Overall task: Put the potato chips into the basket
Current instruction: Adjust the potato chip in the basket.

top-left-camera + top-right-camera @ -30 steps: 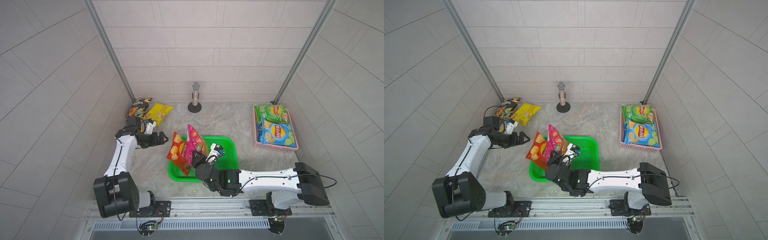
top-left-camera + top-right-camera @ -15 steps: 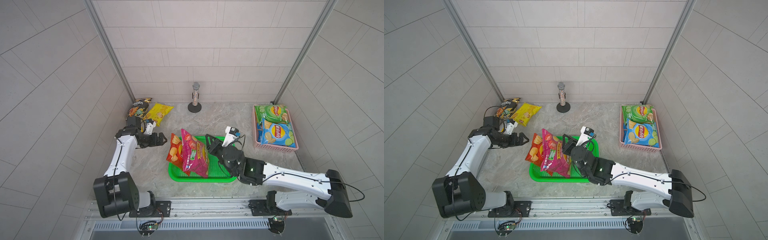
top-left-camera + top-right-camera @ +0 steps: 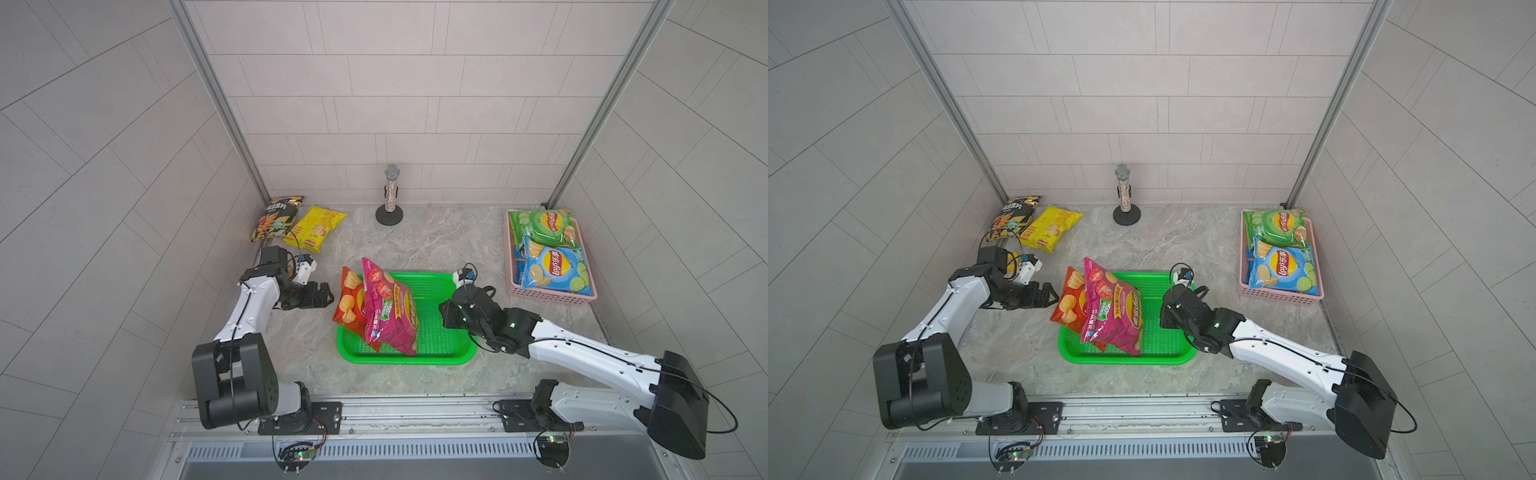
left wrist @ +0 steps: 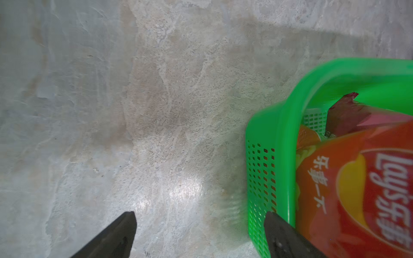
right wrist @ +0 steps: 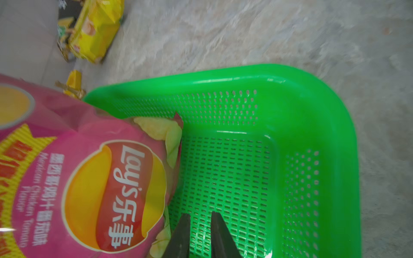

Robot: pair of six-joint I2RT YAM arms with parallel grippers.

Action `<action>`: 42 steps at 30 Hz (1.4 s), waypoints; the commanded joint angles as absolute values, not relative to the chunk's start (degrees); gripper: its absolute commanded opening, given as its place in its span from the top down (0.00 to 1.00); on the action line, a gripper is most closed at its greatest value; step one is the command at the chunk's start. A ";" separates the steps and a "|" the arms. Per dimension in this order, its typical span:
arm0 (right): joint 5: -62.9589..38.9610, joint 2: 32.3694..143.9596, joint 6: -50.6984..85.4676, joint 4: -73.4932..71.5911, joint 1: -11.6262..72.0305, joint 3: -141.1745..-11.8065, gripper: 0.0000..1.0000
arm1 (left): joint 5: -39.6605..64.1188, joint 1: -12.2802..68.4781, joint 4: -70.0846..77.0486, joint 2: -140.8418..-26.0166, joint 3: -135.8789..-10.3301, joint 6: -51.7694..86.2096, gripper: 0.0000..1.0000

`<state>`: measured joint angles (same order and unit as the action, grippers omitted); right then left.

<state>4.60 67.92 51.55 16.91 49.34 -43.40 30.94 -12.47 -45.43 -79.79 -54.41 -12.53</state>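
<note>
My left hand point(image 3: 326, 294) is wide open and holds nothing. It sits just beside the left edge of the green basket point(image 3: 432, 360), pointing at it. My right hand point(image 5: 200, 214) is almost closed, with nothing in it, over the basket's bare floor. A magenta bag point(image 3: 388, 316) and a red-orange bag point(image 3: 349, 307) lean together inside.

In a top view, a yellow bag point(image 3: 315, 227) and a black bag point(image 3: 275, 218) lie side by side on the worktop point(image 3: 415, 249), in the upper left of the frame. They are near my left arm, behind my wrist, and far from my right hand. The yellow bag's long side runs on a slant, low left to high right. I think my left hand must turn round to reach it, though how flat it lies is hard to tell.
</note>
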 commanded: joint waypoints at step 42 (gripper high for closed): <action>-3.97 84.89 40.40 19.41 49.20 -54.40 0.57 | 33.86 -10.98 -45.27 -80.75 -54.83 -13.05 0.03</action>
